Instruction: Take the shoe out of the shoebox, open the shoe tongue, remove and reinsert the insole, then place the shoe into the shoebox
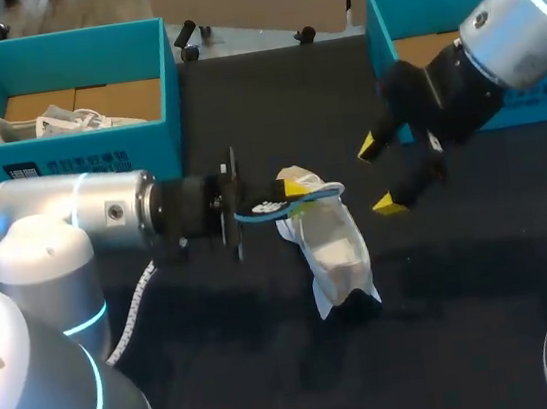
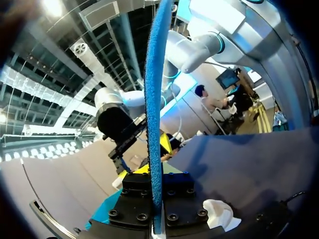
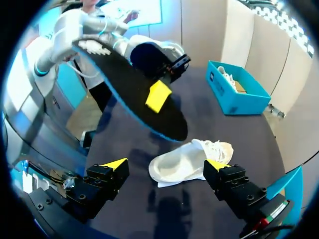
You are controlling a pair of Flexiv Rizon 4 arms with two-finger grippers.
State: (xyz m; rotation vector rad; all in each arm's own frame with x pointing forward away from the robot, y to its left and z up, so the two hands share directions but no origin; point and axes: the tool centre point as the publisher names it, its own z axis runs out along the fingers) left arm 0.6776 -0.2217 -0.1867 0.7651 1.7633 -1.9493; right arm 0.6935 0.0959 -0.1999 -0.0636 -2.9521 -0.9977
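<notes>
1. Our left gripper (image 1: 293, 196) clamps the blue-edged insole (image 1: 262, 209) between both fingers, at 11 o'clock of the white shoe (image 1: 339, 256).
2. The white shoe lies mid-table (image 1: 470, 320), outside both boxes.
3. Our right gripper (image 1: 379, 177) hovers at 2 o'clock of the shoe, with its fingers spread wide and holding nothing.
4. A teal shoebox (image 1: 65, 151) at 10 o'clock holds a second shoe (image 1: 51, 123). Another shoebox (image 1: 377, 19) stands at 1 o'clock.

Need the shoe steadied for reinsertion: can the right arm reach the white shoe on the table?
Probably yes: the right gripper hangs open beside the white fabric shoe, with nothing between them.
</notes>
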